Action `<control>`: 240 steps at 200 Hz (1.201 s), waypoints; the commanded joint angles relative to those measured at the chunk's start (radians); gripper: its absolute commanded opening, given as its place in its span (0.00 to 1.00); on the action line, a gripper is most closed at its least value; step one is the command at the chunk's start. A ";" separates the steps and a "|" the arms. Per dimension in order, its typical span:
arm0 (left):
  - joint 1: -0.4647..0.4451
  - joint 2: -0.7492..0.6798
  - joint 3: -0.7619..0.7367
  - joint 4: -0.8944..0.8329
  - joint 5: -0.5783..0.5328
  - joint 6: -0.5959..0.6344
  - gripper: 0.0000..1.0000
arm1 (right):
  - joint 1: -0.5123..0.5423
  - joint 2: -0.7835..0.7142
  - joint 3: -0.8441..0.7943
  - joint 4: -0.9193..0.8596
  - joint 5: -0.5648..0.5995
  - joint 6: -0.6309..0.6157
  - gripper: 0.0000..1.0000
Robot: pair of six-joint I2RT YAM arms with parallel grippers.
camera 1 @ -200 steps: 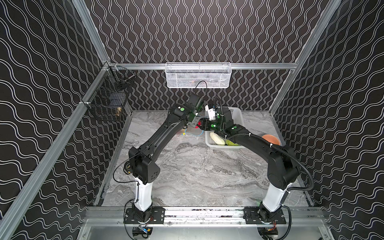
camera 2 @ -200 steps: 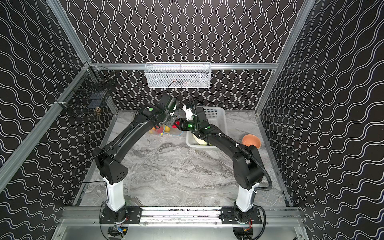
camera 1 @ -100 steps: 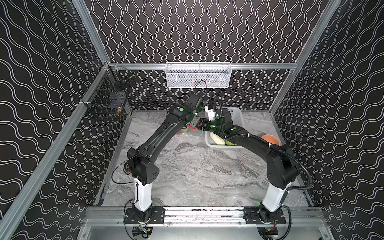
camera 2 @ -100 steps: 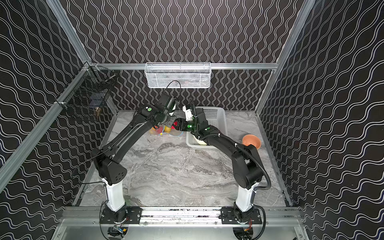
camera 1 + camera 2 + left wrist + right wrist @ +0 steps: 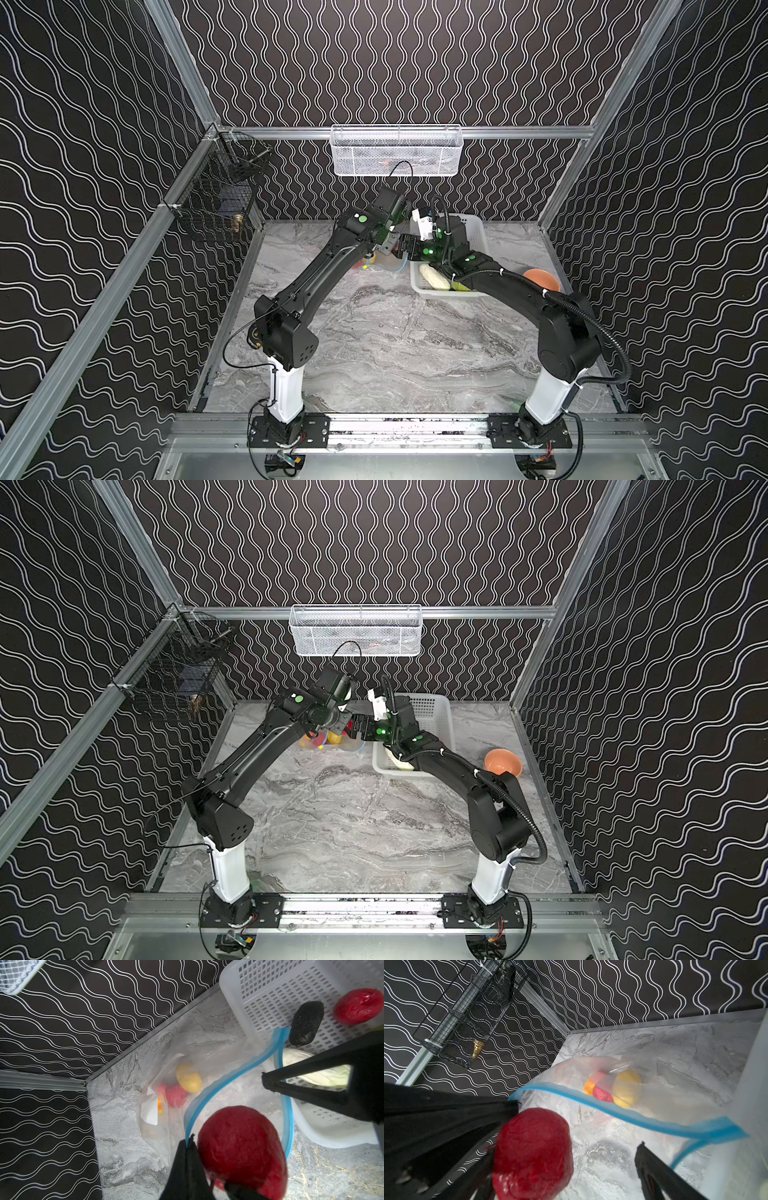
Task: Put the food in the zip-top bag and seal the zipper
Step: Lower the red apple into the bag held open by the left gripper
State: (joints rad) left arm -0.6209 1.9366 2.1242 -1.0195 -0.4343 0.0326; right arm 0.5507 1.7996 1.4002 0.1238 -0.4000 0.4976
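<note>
Right gripper (image 5: 564, 1147) has spread its jaws wide over the last second. The red piece (image 5: 533, 1151) is unclamped between them, in the mouth of the zip-top bag (image 5: 675, 1084). Left gripper (image 5: 188, 1142), just beside, stays clamped on the zipper (image 5: 218, 1084), holding that mouth open. Beyond the hand, a yellow potato (image 5: 627, 1088) lies deeper in the bag. Only the left wrist view shows the basket (image 5: 270, 991) behind the hand, holding a dark oval (image 5: 306, 1022) and a second red piece (image 5: 357, 1005), so loading is judged unfinished.
</note>
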 commanded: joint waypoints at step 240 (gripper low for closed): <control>0.004 0.049 0.082 -0.036 0.077 0.013 0.00 | -0.070 0.142 0.027 0.060 -0.169 0.027 0.99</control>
State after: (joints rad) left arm -0.6209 1.9835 2.1983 -1.0531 -0.3588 0.0326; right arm 0.4805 1.9049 1.4033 0.0959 -0.5140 0.5087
